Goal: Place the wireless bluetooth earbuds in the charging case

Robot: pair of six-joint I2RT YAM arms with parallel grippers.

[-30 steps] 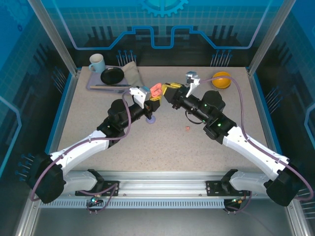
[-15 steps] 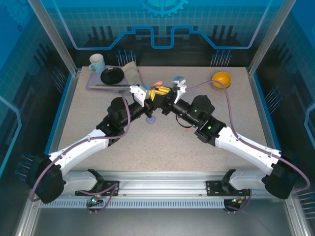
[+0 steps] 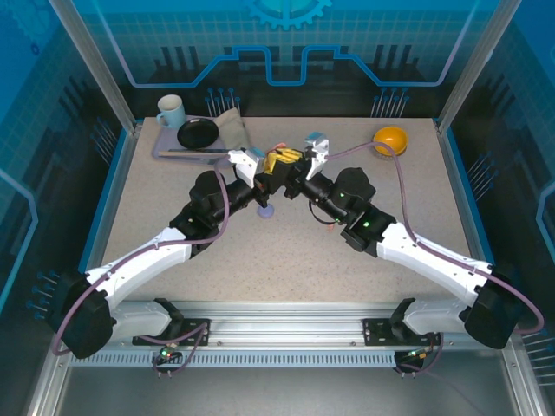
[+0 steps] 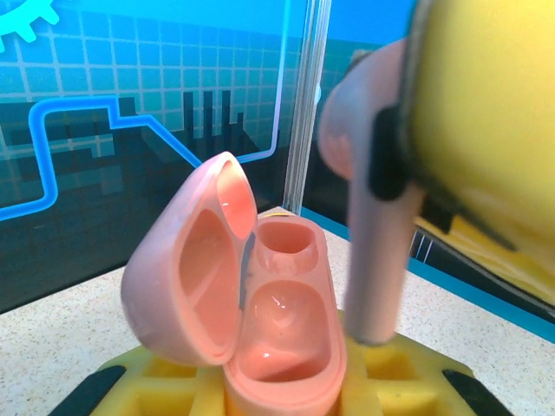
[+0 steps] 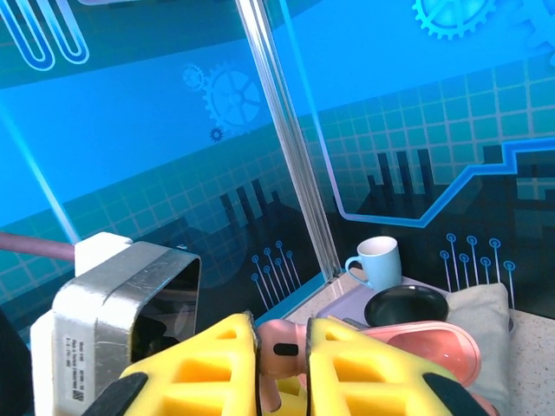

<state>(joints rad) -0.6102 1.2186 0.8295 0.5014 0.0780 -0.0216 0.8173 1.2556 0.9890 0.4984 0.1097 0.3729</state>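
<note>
Swung leftward across the desk [image 3: 147, 208] since a second ago with the right fingers [image 5: 364, 373], then crept a touch nearer over the last half second, now meeting the left fingers [image 4: 390, 386] tip to tip above the far middle of the desk.

Clamped with the right fingers on a salmon-pink earbud [image 5: 279, 348], pinched between the two yellow pads, rounded head up, a dark patch facing the right wrist camera. Seen from the left wrist as hanging stem-down [image 4: 373, 260] from the big yellow pad at upper right, stem tip just beside the right rim of the charging case [image 4: 282, 321], above the left fingers' own yellow pad and outside both wells. Cannot tell whether stem and rim touch.

Clenched with the left fingers around the base of that pink charging case, held upright, lid hinged back to the left, two hollow wells bared, a small one above a larger one.

Farther out, in the top view: lying on the desk just beneath the left arm, a small purple piece [image 3: 266, 211], too small to name. Set along the far left edge, a lilac tray [image 3: 165, 143] bearing a pale blue mug [image 3: 170, 110], a black plate [image 3: 198, 133] and a grey cloth [image 3: 234, 130]. Placed at the far right, well apart from the fingers, an orange bowl [image 3: 390, 139].
</note>
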